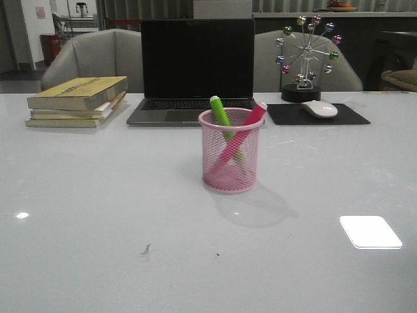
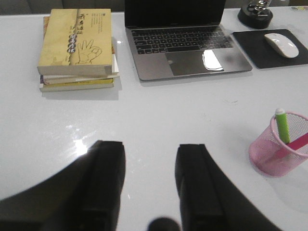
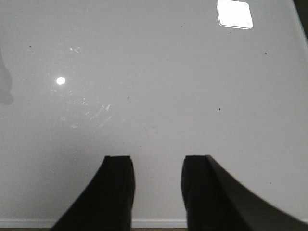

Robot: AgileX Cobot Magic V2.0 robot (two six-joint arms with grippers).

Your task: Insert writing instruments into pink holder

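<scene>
We are seeing pink mesh holder [image 1: 230, 151] standing mid-bench [image 1: 98, 215], green highlighter [image 1: 221, 115] and pink highlighter [image 1: 244, 129] leaning crossed inside. Left tool [image 2: 150, 185], right tool [image 3: 158, 185] both hanging half open, gripping nothing.

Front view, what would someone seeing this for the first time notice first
The pink mesh cup at the middle of the white table draws the eye, with a green marker and a pink marker crossed inside it, tops leaning out over the rim. Behind it stands an open laptop with a dark screen, books stacked to its left, and a white mouse on a black pad to its right.
</scene>
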